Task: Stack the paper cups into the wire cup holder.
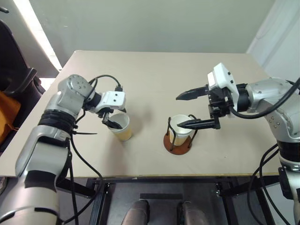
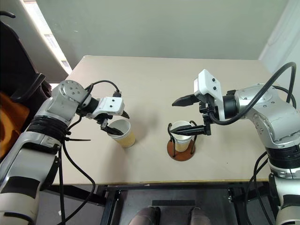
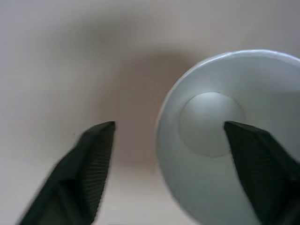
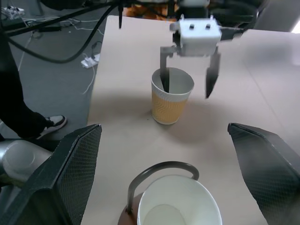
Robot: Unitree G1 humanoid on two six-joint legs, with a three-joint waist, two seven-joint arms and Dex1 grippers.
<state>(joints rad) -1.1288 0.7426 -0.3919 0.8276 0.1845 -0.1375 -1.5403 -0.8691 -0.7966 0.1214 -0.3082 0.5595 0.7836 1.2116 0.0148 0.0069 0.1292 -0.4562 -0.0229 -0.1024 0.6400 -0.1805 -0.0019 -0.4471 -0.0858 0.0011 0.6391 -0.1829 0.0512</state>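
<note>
My left hand (image 4: 190,70): wide, one finger inside loose paper cup (image 1: 121,126), for a rim pinch. Right hand (image 1: 197,109): wide, empty, above wire cup holder (image 1: 177,141).

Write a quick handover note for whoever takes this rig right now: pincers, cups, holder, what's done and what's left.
Left pincer: open, straddling the wall of the loose cup on the table, one finger inside, one outside; not yet clamped.
Right pincer: open, empty, just above the holder.
Done: one cup sits in the holder.
Left: grip the loose cup, carry it over, nest it into the seated cup.
</note>
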